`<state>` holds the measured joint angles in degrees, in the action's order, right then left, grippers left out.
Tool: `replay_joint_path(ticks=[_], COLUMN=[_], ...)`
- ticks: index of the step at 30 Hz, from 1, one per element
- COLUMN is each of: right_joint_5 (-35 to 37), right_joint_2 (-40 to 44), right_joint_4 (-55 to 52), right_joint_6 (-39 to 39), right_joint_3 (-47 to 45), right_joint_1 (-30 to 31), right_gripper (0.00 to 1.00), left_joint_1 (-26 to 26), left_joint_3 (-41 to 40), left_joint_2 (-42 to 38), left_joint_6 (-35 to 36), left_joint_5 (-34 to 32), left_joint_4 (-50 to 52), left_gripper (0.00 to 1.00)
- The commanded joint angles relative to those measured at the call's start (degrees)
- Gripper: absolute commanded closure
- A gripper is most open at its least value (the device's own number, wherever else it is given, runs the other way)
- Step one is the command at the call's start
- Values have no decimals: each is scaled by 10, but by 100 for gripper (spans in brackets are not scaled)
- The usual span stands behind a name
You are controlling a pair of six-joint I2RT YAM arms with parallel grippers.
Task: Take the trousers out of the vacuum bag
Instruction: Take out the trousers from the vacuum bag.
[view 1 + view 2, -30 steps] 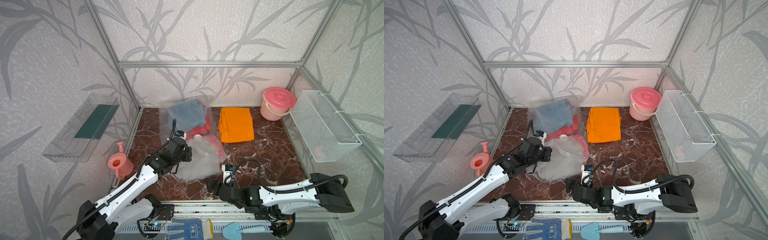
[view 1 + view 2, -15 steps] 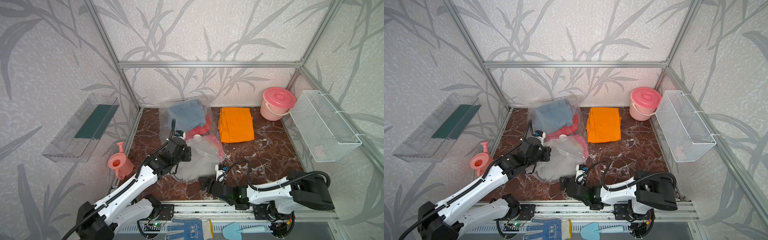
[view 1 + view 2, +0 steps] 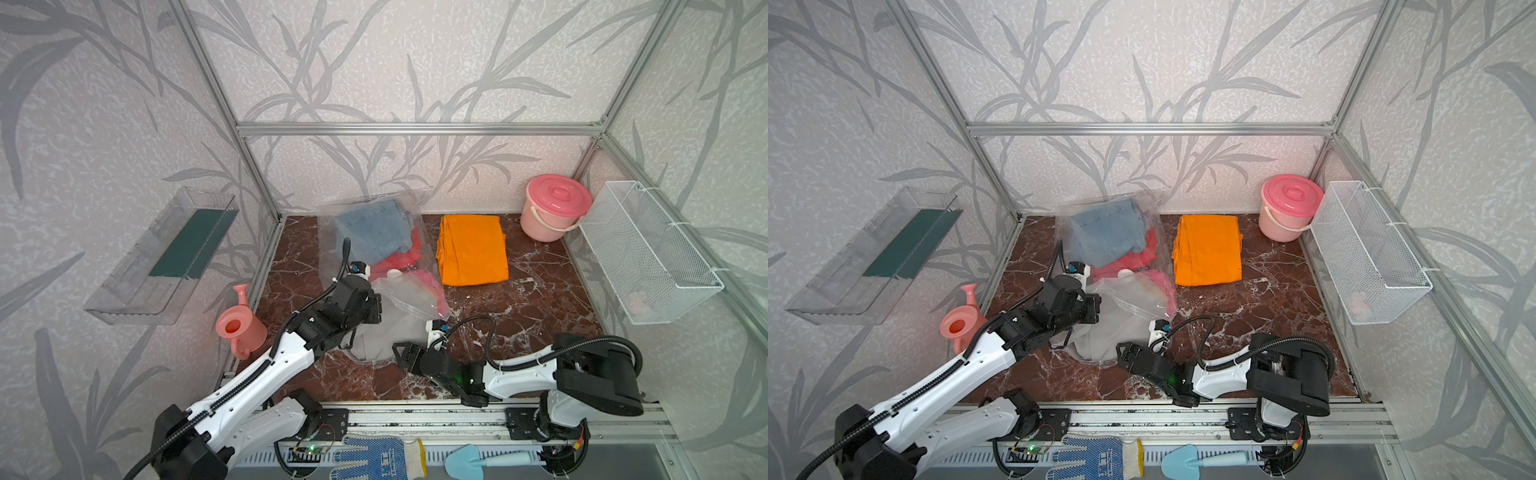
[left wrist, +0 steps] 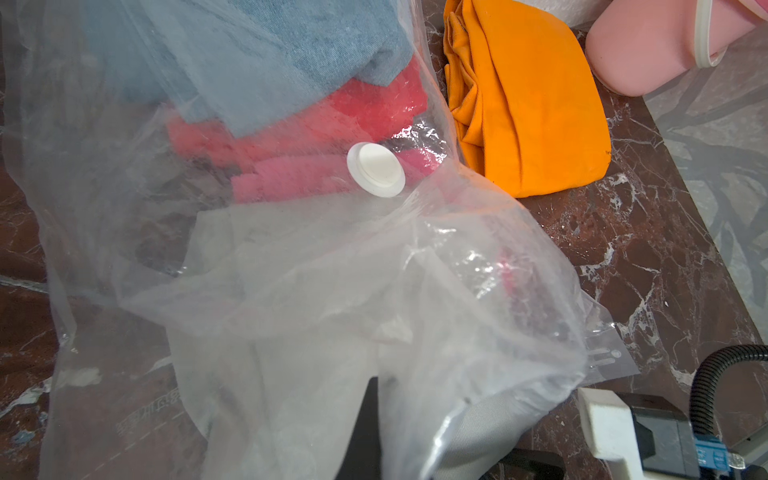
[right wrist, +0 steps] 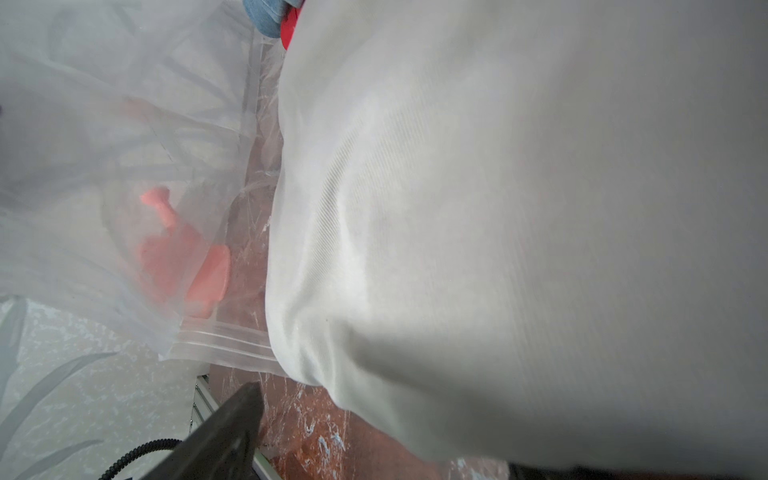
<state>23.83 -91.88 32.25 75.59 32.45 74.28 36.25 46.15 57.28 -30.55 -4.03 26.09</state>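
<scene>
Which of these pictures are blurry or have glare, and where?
Right wrist view: the grey trousers fill the frame at close range, soft and out of focus. Left wrist view: sharp, with bright glints on the vacuum bag beside its valve. Both top views: sharp, evenly lit.
</scene>
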Motion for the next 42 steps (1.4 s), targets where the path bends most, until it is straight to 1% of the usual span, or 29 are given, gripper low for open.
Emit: replay_joint_path(ticks=[1, 5, 10, 14, 19, 24, 27, 31, 35, 39, 42], right_joint_5=[1, 2, 4, -1, 6, 11, 14, 16, 8, 0, -8], right_joint_2=[19, 28, 35, 26, 12, -3, -22, -42, -42, -23, -16], right_joint_4=[-11, -6, -17, -16, 18, 20, 43, 78, 115, 83, 83], right_joint_6=[-46, -78, -95, -71, -28, -2, 1, -16, -48, -87, -103], right_joint_3=[39, 50, 59, 42, 0, -10, -10, -5, 9, 40, 53], right_joint_1=[-2, -13, -23, -23, -16, -11, -11, -19, -37, -44, -44], right_gripper=[12, 12, 12, 12, 13, 13, 13, 13, 13, 13, 13], left_joint_1=[-2, -2, -2, -2, -2, -2, -2, -2, -2, -2, -2], left_joint_3=[11, 11, 11, 10, 11, 11, 11, 11, 11, 11, 10], left_joint_2=[-10, -9, -8, -7, -9, -11, -11, -13, -16, -15, -15], left_joint_6=[1, 0, 0, 0, 1, 2, 2, 2, 2, 2, 3], left_joint_5=[-10, -11, -11, -10, -12, -13, -14, -17, -18, -19, -21], left_joint_4=[8, 8, 9, 6, 6, 7, 8, 11, 11, 11, 11], left_gripper=[100, 100, 100, 100, 100, 100, 100, 100, 100, 100, 100])
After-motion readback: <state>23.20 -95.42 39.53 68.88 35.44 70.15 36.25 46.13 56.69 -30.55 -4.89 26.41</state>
